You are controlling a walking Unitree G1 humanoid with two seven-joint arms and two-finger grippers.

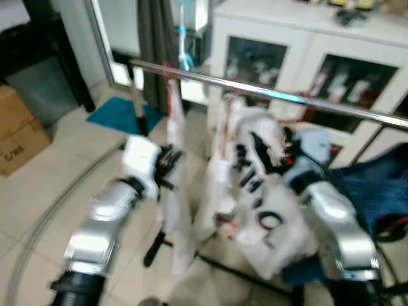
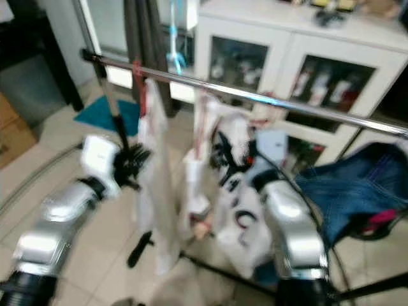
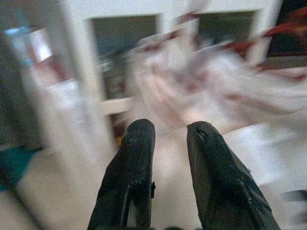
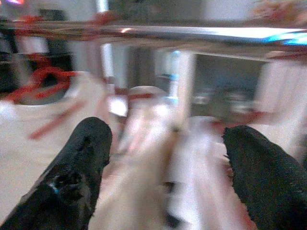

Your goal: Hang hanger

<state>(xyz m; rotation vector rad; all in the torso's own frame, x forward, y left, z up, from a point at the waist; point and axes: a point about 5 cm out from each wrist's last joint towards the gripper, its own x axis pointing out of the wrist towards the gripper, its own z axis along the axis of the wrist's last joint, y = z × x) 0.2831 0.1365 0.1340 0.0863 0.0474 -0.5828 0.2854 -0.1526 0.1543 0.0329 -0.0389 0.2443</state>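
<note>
A chrome rail (image 1: 268,92) runs across in front of me, and it crosses the right wrist view as a rail (image 4: 192,32) too. White garments hang from it on red hangers (image 4: 43,79): a narrow one (image 1: 175,127) on the left and a larger one with black lettering (image 1: 255,185) in the middle. My left gripper (image 1: 169,162) is beside the narrow garment, its fingers (image 3: 139,158) a small gap apart with nothing between them. My right gripper (image 4: 168,139) is raised at the right edge of the lettered garment, just under the rail, wide open and empty. The views are blurred.
A white cabinet with glass doors (image 1: 306,38) stands behind the rail. Blue denim (image 1: 376,185) lies at the right. A cardboard box (image 1: 16,134) and a teal mat (image 1: 121,115) are on the tiled floor at the left. The rack's black foot (image 1: 153,248) lies below the garments.
</note>
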